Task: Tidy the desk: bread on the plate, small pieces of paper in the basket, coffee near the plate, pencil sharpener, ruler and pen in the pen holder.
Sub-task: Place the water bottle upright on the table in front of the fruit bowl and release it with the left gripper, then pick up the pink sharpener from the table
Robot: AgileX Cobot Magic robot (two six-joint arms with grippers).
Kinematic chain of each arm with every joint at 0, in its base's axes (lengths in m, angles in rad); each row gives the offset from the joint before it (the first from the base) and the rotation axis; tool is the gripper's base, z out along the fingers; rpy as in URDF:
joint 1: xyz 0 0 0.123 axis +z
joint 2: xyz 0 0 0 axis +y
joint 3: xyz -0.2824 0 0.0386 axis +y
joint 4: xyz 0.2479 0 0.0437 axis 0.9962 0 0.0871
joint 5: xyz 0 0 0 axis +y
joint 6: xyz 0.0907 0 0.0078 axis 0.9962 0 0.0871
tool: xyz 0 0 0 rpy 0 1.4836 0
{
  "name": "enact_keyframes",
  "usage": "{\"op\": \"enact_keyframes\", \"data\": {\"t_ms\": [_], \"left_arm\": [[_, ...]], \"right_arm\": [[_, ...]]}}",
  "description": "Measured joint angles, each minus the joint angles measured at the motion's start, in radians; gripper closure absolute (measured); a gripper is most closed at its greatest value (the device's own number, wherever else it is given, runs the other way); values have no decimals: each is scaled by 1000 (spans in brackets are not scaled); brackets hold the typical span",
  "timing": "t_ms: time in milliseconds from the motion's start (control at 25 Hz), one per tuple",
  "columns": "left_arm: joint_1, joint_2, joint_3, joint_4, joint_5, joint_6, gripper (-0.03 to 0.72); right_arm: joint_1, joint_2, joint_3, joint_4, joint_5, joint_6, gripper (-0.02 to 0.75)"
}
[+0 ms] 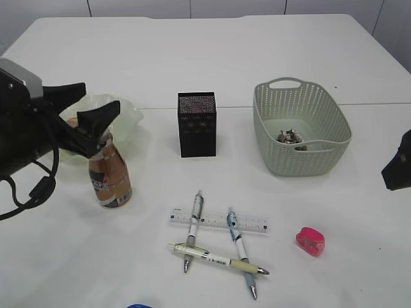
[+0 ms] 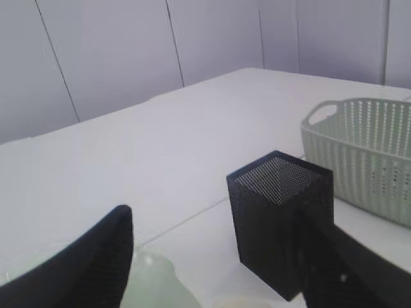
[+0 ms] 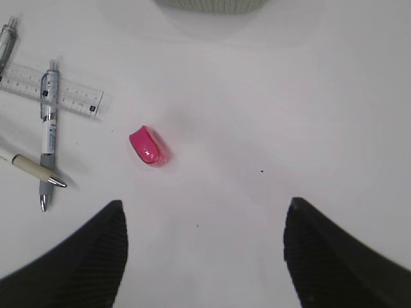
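My left gripper (image 1: 96, 101) stands open just above the brown coffee bottle (image 1: 110, 179), hiding its top. Behind it lies the pale green plate (image 1: 128, 115); the bread is mostly hidden by the gripper. The black mesh pen holder (image 1: 197, 125) (image 2: 279, 218) stands mid-table. The green basket (image 1: 321, 102) (image 2: 366, 154) holds small pieces of paper (image 1: 292, 136). A clear ruler (image 1: 250, 223) (image 3: 77, 96) lies under two pens (image 1: 194, 224) (image 1: 236, 240), with a third pen (image 1: 212, 258) across them. The pink pencil sharpener (image 1: 310, 241) (image 3: 149, 146) lies ahead of my open, empty right gripper (image 3: 205, 205).
A seam in the white table (image 1: 359, 212) runs across behind the pen holder. A small blue thing (image 1: 138, 306) shows at the front edge. My right arm (image 1: 398, 167) sits at the far right edge of the exterior view.
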Motion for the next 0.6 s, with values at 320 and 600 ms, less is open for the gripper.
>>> {"op": "enact_keyframes", "data": {"t_ms": [320, 600], "left_arm": [[59, -107, 6, -49, 4, -14, 126], [161, -186, 11, -133, 118, -59, 132]], "right_arm": [[0, 0, 0, 0, 0, 0, 183], [0, 0, 0, 0, 0, 0, 183]]}}
